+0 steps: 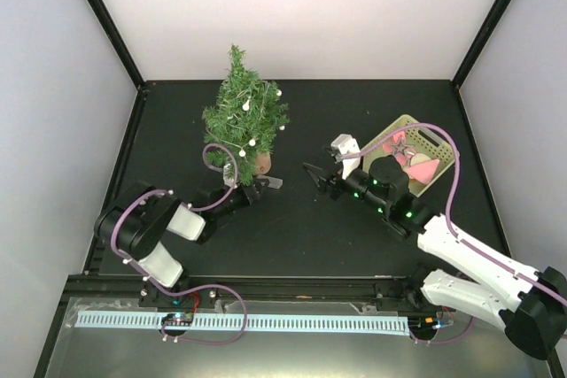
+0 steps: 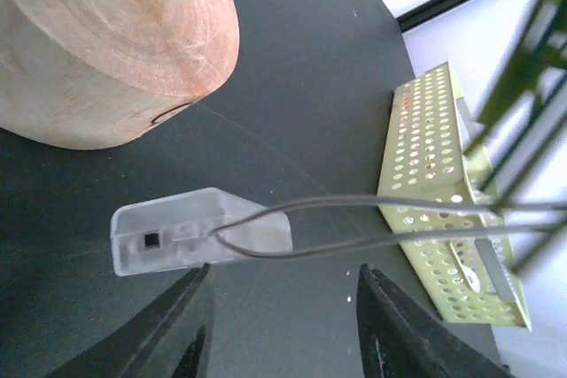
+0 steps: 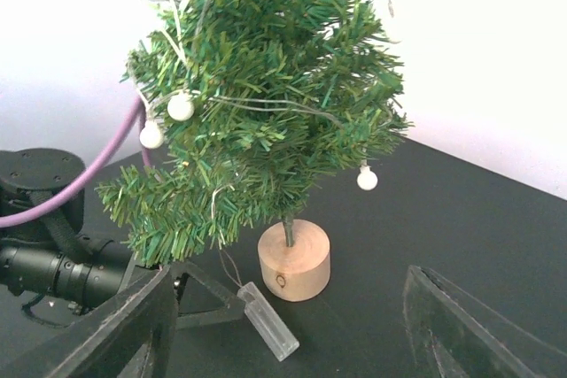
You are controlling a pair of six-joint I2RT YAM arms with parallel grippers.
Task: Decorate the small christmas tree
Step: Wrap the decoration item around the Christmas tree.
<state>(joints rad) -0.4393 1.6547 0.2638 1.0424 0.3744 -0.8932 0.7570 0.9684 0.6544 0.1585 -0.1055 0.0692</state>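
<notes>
My left gripper (image 2: 282, 288) — jaws apart, empty — faces the clear box (image 2: 199, 232) beside the tree (image 1: 244, 112), upright rear-left on the surface (image 1: 354, 245). I should clamp the box squarely, sparing its wires (image 2: 372, 205). My right gripper (image 1: 323, 164) is apart too.

My left tool (image 1: 255, 189) is low on the table (image 1: 354, 236), just beside the wooden base of the small christmas tree (image 1: 244, 112), white bulbs (image 1: 246, 106) dotted through its branches. My right tool (image 1: 324, 160) hovers mid-table, jaws apart, facing the tree, yellow basket (image 1: 440, 141) just behind.
</notes>
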